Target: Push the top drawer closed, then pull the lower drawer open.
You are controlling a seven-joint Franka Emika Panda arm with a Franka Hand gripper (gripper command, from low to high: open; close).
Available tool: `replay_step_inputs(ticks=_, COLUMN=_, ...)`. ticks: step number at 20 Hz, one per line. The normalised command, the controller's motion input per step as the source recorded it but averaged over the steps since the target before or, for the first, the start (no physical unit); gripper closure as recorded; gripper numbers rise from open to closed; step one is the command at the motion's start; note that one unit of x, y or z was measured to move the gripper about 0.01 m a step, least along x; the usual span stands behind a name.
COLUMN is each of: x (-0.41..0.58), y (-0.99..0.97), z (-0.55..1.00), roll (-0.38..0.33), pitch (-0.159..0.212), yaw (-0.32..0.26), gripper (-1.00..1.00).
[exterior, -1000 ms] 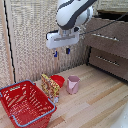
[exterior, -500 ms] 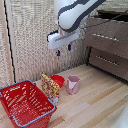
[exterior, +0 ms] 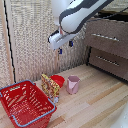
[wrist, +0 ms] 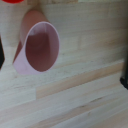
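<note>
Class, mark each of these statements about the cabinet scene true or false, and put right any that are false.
1. The gripper is gripping the top drawer's handle. False: it hangs in the air, away from the top drawer.
2. A red basket sits on the wooden floor. True.
3. The pink cup is inside the basket. False: it stands on the floor at the exterior view's right of the basket.
4. The lower drawer has a slim silver bar handle. True.
5. The gripper's fingers hold a cup. False: they hold nothing, and in the wrist view the fingers stand well apart.
</note>
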Motion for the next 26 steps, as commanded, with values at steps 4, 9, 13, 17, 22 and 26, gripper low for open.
replay_step_inputs(ticks=4, x=0.000, y=0.00, z=0.10, roll=-0.373, pitch=0.000, yaw=0.128, gripper=-1.00)
replay_step_inputs(ticks=9, x=-0.005, y=0.00, z=0.07, roll=-0.375, pitch=0.000, yaw=0.121, gripper=-1.00)
replay_step_inputs(ticks=13, x=-0.002, y=0.00, z=0.05, roll=-0.375, pitch=0.000, yaw=0.115, gripper=-1.00)
replay_step_inputs(ticks=17, x=0.000, y=0.00, z=0.03, roll=-0.375, pitch=0.000, yaw=0.105, gripper=-1.00)
replay_step_inputs(ticks=22, x=-0.018, y=0.13, z=0.06, roll=-0.375, pitch=0.001, yaw=0.046, gripper=-1.00)
replay_step_inputs(ticks=26, x=-0.004, y=0.17, z=0.07, roll=-0.375, pitch=0.000, yaw=0.023, gripper=-1.00)
